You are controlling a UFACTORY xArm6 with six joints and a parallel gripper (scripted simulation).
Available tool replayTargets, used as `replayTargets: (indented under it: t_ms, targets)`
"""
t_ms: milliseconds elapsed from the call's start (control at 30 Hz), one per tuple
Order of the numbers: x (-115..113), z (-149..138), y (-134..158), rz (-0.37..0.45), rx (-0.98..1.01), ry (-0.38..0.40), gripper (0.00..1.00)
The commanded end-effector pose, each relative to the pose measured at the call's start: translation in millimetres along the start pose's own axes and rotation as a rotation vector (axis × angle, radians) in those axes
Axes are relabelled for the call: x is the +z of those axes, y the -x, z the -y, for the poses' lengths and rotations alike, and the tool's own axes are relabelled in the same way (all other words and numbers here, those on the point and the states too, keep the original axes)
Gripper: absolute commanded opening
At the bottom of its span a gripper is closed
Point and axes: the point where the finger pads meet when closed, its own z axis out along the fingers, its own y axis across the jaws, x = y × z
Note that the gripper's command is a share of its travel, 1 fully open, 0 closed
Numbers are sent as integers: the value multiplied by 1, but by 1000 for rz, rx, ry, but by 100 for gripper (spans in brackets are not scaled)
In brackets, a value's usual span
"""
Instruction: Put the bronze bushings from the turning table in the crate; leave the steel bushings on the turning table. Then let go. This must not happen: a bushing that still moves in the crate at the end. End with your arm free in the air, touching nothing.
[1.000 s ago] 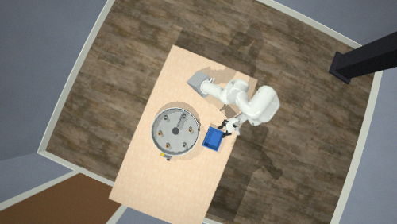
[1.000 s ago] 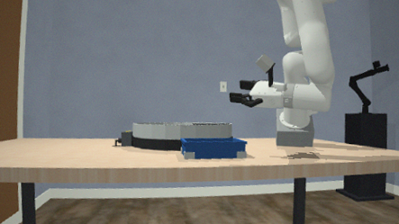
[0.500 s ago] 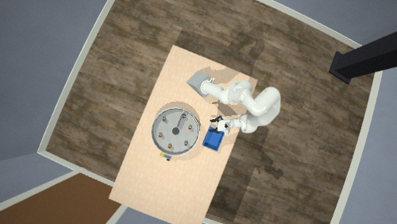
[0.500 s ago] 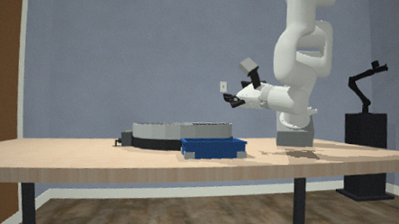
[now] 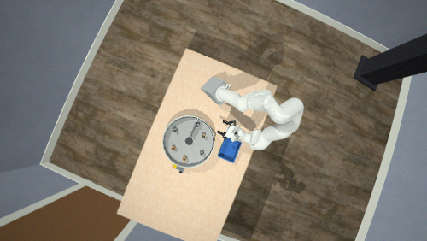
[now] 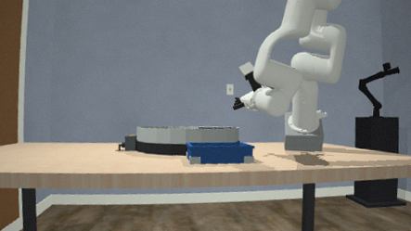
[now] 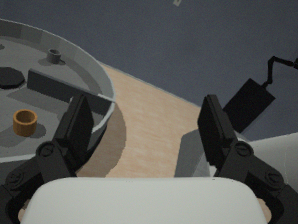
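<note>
The round grey turning table (image 5: 188, 141) sits on the wooden table and also shows in the side view (image 6: 187, 138). Small bronze bushings stand on it, among them one at the left (image 5: 173, 147) and one at the right (image 5: 204, 135), with a grey steel bushing (image 5: 201, 152) near them. The wrist view shows one bronze bushing (image 7: 25, 121) and one steel bushing (image 7: 53, 55) on the turning table (image 7: 40, 96). The blue crate (image 5: 229, 149) (image 6: 220, 152) stands right of the turning table. My gripper (image 5: 226, 129) (image 6: 236, 104) is open and empty, high above the gap between them, fingers wide (image 7: 147, 125).
The arm's grey base (image 5: 213, 90) (image 6: 302, 140) stands at the table's far side. A small drive box (image 5: 177, 167) sticks out from the turning table's rim. A black stand with a small black arm (image 6: 375, 136) stands on the floor beyond the table.
</note>
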Motion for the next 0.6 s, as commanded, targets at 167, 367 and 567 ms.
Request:
replayTargets:
  t_ms: [167,367,567]
  targets:
    - [22,-21,21,190,23,232,100]
    - [29,-31,36,324,59,368,100]
    - [30,-35,45,416,90,452,100]
